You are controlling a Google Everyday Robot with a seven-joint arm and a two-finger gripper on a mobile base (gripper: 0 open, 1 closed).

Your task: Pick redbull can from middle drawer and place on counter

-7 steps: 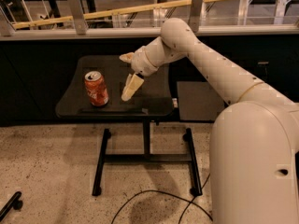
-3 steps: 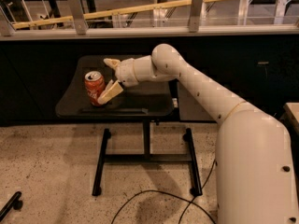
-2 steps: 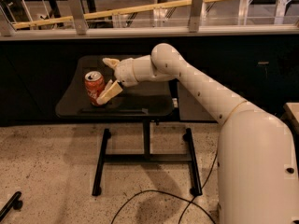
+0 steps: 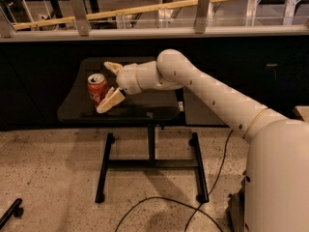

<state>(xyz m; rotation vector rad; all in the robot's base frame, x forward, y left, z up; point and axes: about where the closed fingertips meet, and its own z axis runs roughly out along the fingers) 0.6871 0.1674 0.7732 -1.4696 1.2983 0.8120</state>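
Observation:
The redbull can [image 4: 96, 90], red-orange with a silver top, stands upright on the left part of a small black table [image 4: 145, 109]. My gripper [image 4: 104, 87] reaches in from the right at the end of the white arm [image 4: 203, 88]. It is open, with the jaws on either side of the can. One cream finger [image 4: 113, 66] is behind the can's top. The other finger [image 4: 110, 102] is in front of it, low and close to the can's side. The can rests on the table.
The table stands on a black frame [image 4: 151, 149] over a speckled floor. A black cable [image 4: 164, 204] loops on the floor. Dark cabinets and a pale ledge with railing [image 4: 154, 31] run behind. A black bar [image 4: 9, 214] lies at bottom left.
My gripper has moved left from beside the can until its fingers straddle it. Over the last second it has hardly moved. The can has stayed in place.

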